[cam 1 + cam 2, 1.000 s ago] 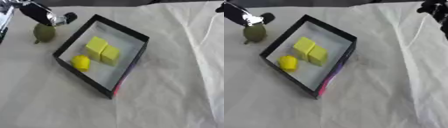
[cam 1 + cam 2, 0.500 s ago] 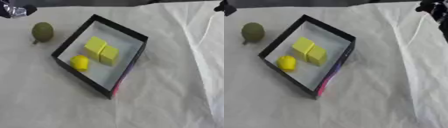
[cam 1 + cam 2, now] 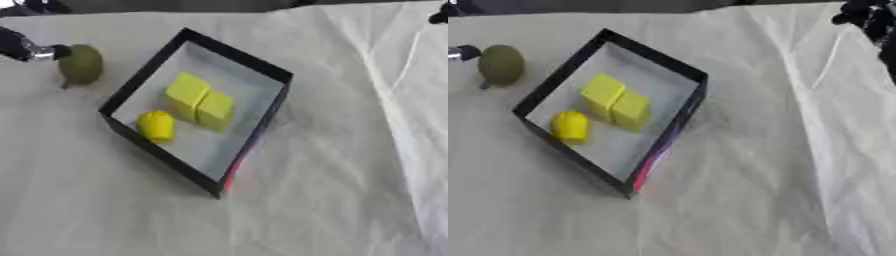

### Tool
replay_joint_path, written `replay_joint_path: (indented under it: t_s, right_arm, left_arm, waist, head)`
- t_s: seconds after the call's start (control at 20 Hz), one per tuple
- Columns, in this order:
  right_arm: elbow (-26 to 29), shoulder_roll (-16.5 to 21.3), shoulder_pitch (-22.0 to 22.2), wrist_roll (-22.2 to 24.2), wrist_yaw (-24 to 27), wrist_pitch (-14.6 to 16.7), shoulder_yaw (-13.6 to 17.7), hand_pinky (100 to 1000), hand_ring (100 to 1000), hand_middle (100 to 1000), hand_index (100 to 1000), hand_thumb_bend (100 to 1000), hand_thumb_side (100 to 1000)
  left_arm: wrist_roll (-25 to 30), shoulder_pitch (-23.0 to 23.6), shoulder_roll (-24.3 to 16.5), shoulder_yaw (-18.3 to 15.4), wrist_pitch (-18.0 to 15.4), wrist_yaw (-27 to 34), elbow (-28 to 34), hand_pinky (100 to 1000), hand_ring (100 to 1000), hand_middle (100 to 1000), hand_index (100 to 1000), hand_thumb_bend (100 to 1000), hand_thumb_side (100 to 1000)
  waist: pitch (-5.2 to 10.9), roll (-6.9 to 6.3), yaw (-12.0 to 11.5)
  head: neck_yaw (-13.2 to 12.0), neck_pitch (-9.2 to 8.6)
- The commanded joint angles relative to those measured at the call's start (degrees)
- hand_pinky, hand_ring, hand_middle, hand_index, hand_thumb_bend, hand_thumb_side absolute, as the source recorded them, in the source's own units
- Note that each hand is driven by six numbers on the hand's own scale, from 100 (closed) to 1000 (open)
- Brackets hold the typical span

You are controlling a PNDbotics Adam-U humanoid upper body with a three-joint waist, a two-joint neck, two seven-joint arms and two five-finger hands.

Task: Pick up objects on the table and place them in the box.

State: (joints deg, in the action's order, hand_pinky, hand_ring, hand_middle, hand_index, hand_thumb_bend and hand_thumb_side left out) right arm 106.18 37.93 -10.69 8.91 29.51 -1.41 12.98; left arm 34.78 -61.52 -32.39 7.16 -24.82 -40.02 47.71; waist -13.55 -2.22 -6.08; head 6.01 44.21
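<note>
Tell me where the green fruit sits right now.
The green fruit lies on the cloth at upper left, outside the box, with the left hand at its left side.

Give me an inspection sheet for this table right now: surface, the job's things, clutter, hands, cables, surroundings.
Surface: table under a wrinkled white cloth.
Job's things: black box, set askew, holds two yellow blocks side by side and a rounded yellow thing. A green fruit lies on the cloth outside the box, to its left.
Clutter: nothing seen.
Hands: left hand at the left edge, its tip at or very near the green fruit; contact cannot be told. Right hand at the upper right corner, away from the box; only partly in view.
Cables: nothing seen.
Surroundings: dark strip beyond the far table edge.
</note>
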Motion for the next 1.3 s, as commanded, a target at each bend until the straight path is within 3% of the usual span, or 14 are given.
replay_joint_path:
  t_s: [0.05,0.3,0.65,0.8,0.85,0.95,1.1,1.3]
  right_arm:
    - [1.05,0.75,-0.91,0.11,-0.53,-0.24,0.2,963,683,606,801,100,622]
    - [0.89,0.28,-1.28,0.37,-1.06,-0.47,0.03,964,682,605,801,100,628]
    - [0.62,-0.29,-1.31,0.82,-2.23,-0.67,-0.23,964,681,605,801,100,641]
    - [0.52,-0.5,-1.26,0.88,-2.61,-0.72,-0.22,964,681,605,801,100,644]
    - [0.5,-0.6,-1.3,0.93,-2.68,-0.76,-0.25,964,681,605,801,100,647]
    - [0.47,-0.8,-1.37,1.08,-2.83,-0.87,-0.32,964,681,605,801,100,648]
    - [0.34,-1.14,-1.29,1.26,-3.3,-1.09,-0.32,965,681,605,801,100,657]
    - [0.25,-1.37,-1.2,1.41,-3.83,-1.17,-0.29,965,682,604,802,100,662]
  left_arm:
    - [-3.46,-1.86,0.23,-1.51,1.18,-7.35,-3.69,908,903,836,903,502,538]
    - [-8.24,-1.91,2.27,-3.23,3.92,-15.25,-8.85,914,908,840,909,500,579]
    - [-14.57,-2.04,3.14,-5.71,7.72,-19.32,-12.32,906,899,829,898,460,516]
    - [-16.72,-2.25,2.95,-5.83,8.56,-19.96,-12.26,885,884,809,889,474,408]
    - [-17.66,-2.35,2.92,-5.75,8.99,-20.83,-12.19,874,874,796,881,461,335]
    - [-19.65,-2.53,3.06,-5.75,9.88,-22.88,-12.44,869,868,788,876,452,304]
    - [-22.7,-2.63,3.44,-6.02,11.41,-25.78,-13.21,805,803,722,823,425,116]
    - [-25.82,-2.61,3.87,-6.51,12.6,-27.17,-14.0,757,745,648,738,380,113]
  waist:
    - [-0.26,0.88,0.21]
    - [-0.92,1.02,0.74]
    - [-1.7,1.12,1.29]
    - [-1.93,1.13,1.32]
    - [-2.0,1.13,1.37]
    - [-2.14,1.13,1.5]
    - [-2.46,1.15,1.72]
    - [-2.75,1.15,1.94]
  head:
    - [-0.86,-0.28]
    - [-1.58,-0.6]
    - [-2.18,-1.27]
    - [-2.28,-1.47]
    - [-2.38,-1.53]
    - [-2.64,-1.64]
    - [-2.93,-1.85]
    - [-2.98,-1.87]
